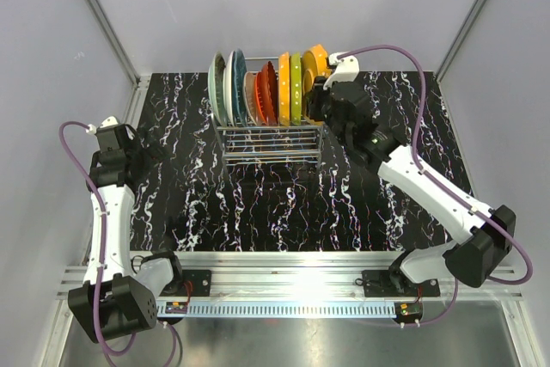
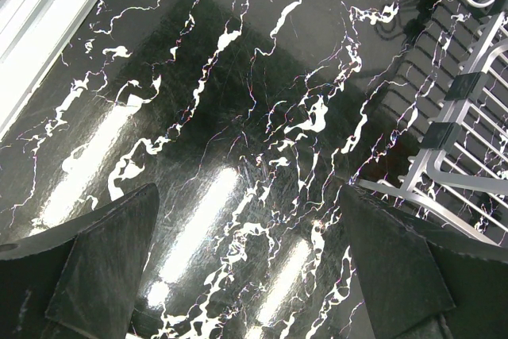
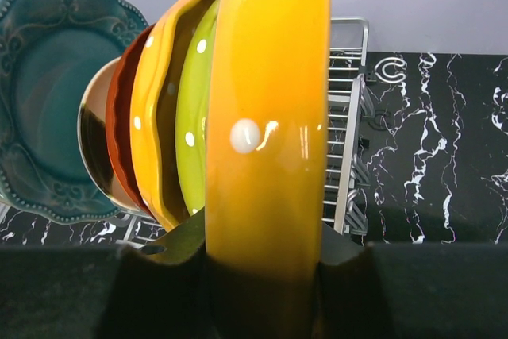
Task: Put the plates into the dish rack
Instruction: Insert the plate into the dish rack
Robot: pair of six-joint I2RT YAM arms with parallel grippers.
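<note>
The orange plate [image 3: 266,101] was held upright on edge in the clamped right gripper [image 3: 266,263], parallel to the racked plates [image 1: 258,88] at the right end of the dish rack [image 1: 271,150] — the left gripper [image 2: 250,252] was spread open, empty, well apart.

The dish rack [image 1: 271,145] stands on the table [image 1: 258,212], toward its far edge. In the rack the plates [image 1: 258,92] stand on edge in one row, side by side from the rack's left end to its right. The last plate [image 1: 318,64], at the rack's right end, sits between the fingers of the right gripper [image 1: 321,102] — just right of the rack. The left gripper [image 1: 160,147] is well left of the rack — apart from it, over the table.
</note>
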